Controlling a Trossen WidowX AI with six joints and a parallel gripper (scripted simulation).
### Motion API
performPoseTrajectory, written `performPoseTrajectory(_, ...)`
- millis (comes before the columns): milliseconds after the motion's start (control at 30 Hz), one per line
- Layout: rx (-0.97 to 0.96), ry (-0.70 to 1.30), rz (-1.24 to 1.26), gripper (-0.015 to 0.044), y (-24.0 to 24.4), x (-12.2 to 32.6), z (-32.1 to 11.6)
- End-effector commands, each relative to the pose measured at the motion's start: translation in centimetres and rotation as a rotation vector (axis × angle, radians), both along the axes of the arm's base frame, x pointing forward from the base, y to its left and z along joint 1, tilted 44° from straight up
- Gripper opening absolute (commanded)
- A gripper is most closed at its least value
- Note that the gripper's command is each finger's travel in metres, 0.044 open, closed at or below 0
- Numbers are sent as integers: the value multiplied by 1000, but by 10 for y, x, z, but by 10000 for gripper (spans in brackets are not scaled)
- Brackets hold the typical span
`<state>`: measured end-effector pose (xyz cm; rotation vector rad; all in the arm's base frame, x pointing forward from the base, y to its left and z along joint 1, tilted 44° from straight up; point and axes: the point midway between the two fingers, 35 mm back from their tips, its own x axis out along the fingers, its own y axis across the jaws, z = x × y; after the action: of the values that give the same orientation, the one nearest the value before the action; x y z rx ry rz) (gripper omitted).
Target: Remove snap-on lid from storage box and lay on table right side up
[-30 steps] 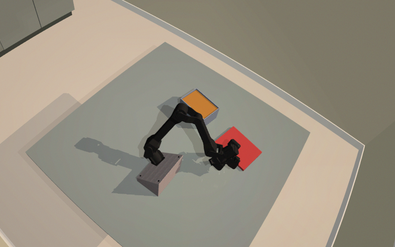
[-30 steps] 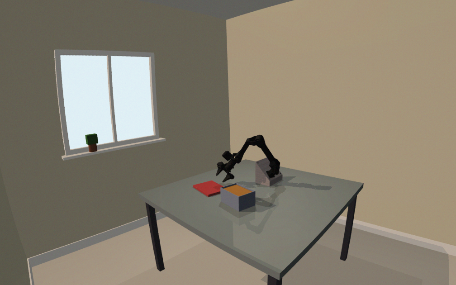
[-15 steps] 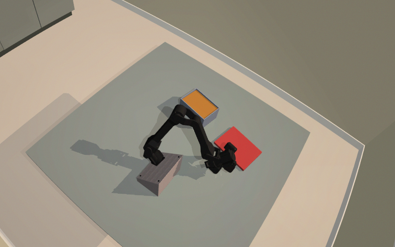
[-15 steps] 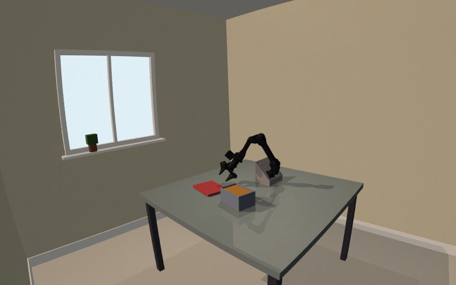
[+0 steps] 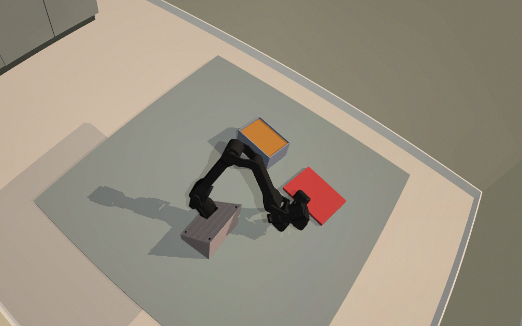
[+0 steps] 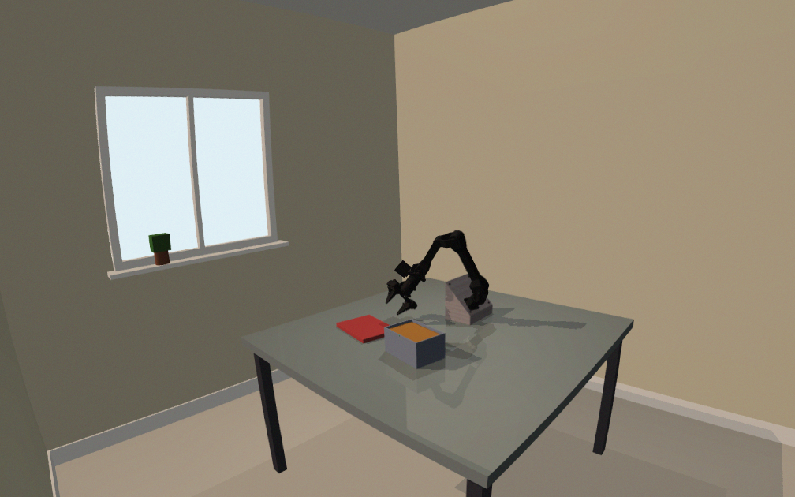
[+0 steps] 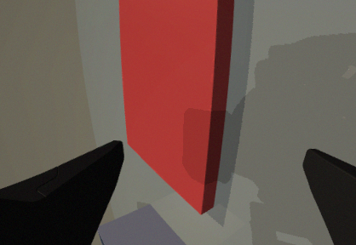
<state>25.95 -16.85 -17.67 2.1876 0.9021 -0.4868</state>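
Note:
The red lid (image 5: 323, 187) (image 6: 360, 327) (image 7: 170, 63) lies flat on the table (image 5: 133, 162) (image 6: 511, 376), apart from the box, with its smooth, plain face up and no open hollow showing. Its underside is hidden. The blue-grey storage box (image 5: 279, 156) (image 6: 400, 347) (image 7: 142, 229) stands upright without a lid, and its orange inside shows. My gripper (image 5: 291, 228) (image 6: 393, 307) (image 7: 216, 155) is open wide and empty. It hangs above the table by the lid's edge nearest the arm base, and its fingers do not touch the lid.
The arm base sits on a wedge-shaped wooden block (image 5: 202, 228) (image 6: 457, 304). The arm's raised elbow hangs beside the box in the top view. The arm's shadow falls on the table and on a corner of the lid.

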Motion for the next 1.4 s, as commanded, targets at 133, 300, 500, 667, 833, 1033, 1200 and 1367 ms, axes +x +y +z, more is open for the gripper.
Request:
performPoseTrajectory(133,-13,-12,1,440,-15,-1,13)
performPoseTrajectory(300,-13,-11,1,440,-21,-4,20)
performPoseTrajectory(500,-13,-11,1,440,-29,-7,29)
performPoseTrajectory(667,-14,-10,1,440,-36,-9,36)
performPoseTrajectory(833,-14,-10,1,440,-42,-12,43)
performPoseTrajectory(1033,-14,-9,1,440,-50,-15,52)
performPoseTrajectory(1200,-14,-9,1,440,-53,-16,56)
performPoseTrajectory(1367,-14,-9,1,440,-48,-16,53)
